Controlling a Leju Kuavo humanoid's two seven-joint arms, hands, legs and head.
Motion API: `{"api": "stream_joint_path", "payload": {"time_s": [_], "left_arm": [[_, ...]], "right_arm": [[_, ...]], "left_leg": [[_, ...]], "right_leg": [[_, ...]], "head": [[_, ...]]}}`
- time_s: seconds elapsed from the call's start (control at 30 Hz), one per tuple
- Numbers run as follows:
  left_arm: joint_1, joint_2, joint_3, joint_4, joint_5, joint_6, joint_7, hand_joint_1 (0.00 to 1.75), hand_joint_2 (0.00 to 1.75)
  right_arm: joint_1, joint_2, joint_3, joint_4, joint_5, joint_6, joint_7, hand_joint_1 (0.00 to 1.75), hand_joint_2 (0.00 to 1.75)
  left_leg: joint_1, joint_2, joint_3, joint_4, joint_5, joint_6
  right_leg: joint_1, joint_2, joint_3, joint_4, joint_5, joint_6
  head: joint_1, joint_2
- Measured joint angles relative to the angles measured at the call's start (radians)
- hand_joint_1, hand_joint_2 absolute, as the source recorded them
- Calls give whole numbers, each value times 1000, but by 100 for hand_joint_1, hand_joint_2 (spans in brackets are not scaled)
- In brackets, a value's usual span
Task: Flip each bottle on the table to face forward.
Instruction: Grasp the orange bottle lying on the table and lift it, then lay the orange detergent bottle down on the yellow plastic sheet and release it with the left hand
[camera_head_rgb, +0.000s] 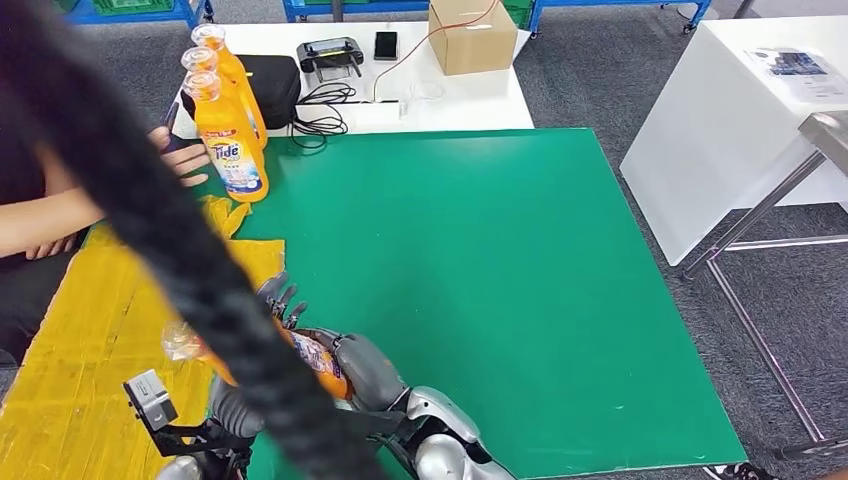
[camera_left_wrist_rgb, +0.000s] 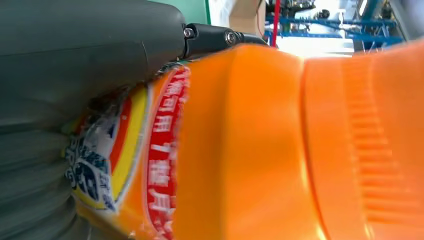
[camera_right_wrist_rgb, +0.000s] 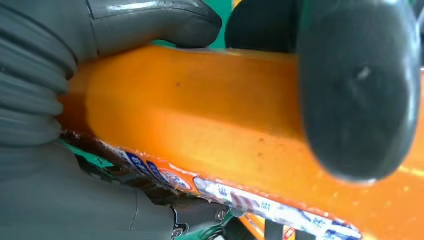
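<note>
Both the left hand (camera_head_rgb: 280, 300) and right hand (camera_head_rgb: 365, 368) clasp 1 orange bottle (camera_head_rgb: 315, 358) lying sideways near the table's (camera_head_rgb: 480, 280) near-left corner, probably to turn its label forward; 3 bottles (camera_head_rgb: 228, 135) stand upright at the far-left edge.

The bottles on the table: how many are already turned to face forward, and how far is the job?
Three upright orange bottles stand at the far left of the green table, beside a person's hand; the nearest shows its Tide label. One more bottle is held by the left hand and right hand. Nothing else is visibly waiting.
</note>
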Motion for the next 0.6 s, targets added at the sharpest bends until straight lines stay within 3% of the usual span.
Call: {"api": "stream_joint_path", "payload": {"time_s": [0.07, 0.27, 0.6], "left_arm": [[2, 0, 8, 2, 4, 12, 3, 175, 175], [15, 0, 35, 15, 31, 16, 2, 175, 175], [18, 0, 46, 33, 43, 6, 1, 175, 175]], "right_arm": [[-29, -3, 30, 28, 3, 1, -6, 175, 175], [-88, -9, 90, 101, 3, 0, -13, 175, 175], [-95, -11, 103, 131, 2, -1, -22, 175, 175]], "left_leg": [[0, 0, 0, 0, 0, 0], [0, 1, 0, 0, 0, 0], [0, 1, 0, 0, 0, 0]], "right_leg": [[0, 0, 0, 0, 0, 0], [0, 0, -1, 0, 0, 0], [0, 0, -2, 0, 0, 0]], "head": [[0, 0], [0, 0], [0, 0]]}}
